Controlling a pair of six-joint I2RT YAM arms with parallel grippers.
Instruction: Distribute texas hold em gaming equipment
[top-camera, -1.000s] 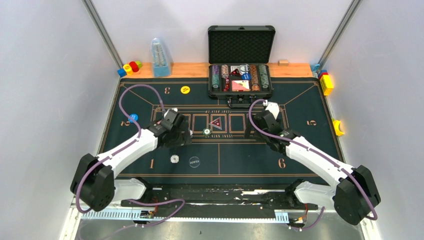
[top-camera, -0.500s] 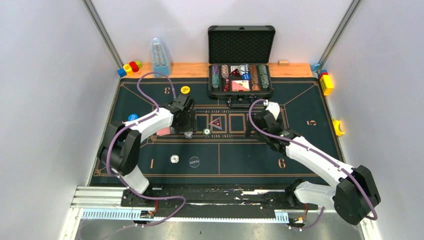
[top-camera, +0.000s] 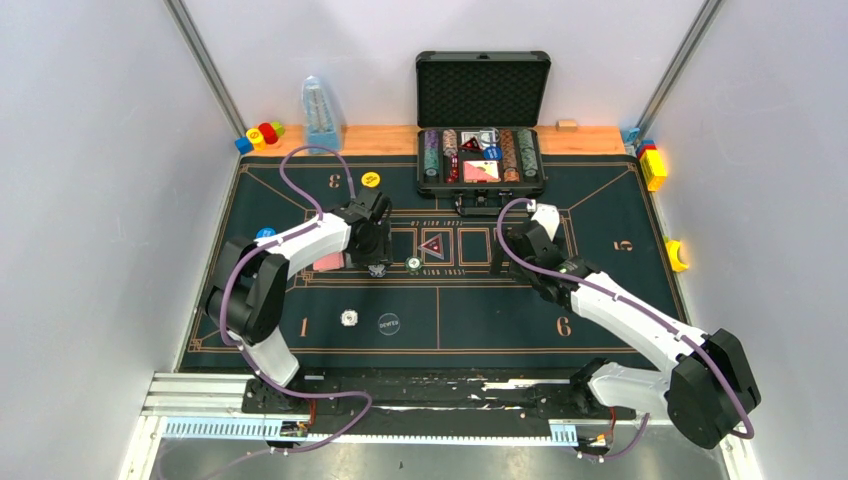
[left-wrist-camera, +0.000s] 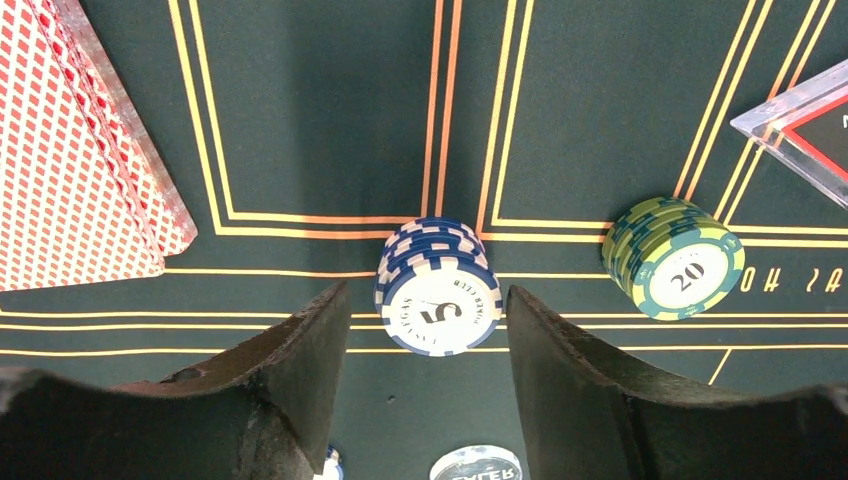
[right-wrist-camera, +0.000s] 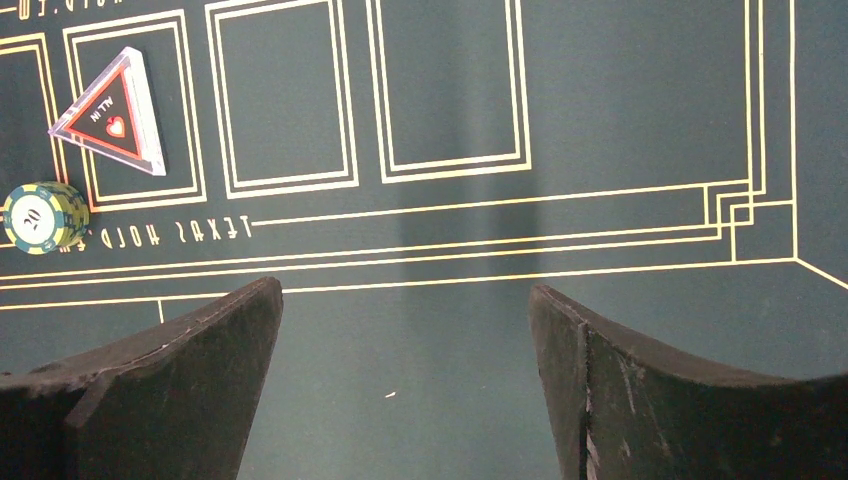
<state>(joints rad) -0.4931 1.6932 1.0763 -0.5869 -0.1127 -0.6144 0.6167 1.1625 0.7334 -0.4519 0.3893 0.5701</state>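
Gripper, left (left-wrist-camera: 428, 291): jaws part-closed either side of blue-and-white chip stack (left-wrist-camera: 440, 312), a sliver of mat showing on one side; contact uncertain. Red-and-white-backed cards (left-wrist-camera: 70, 170) lie beside it, cut by the frame edge, with green chip stack (left-wrist-camera: 675, 258) on the other side. Right gripper (right-wrist-camera: 405, 295): spread wide, holding nothing, above dark green poker mat (right-wrist-camera: 600, 120). Open black case (top-camera: 483, 90) at the mat's far edge. Wooden strip (top-camera: 380, 139) behind. White walls (top-camera: 100, 150) around. Dealer disc (left-wrist-camera: 476, 465) cut off at the frame bottom.

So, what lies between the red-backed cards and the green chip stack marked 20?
The blue-and-white chip stack marked 5 stands there, apart from both the cards and the green stack; the left wrist view shows it.
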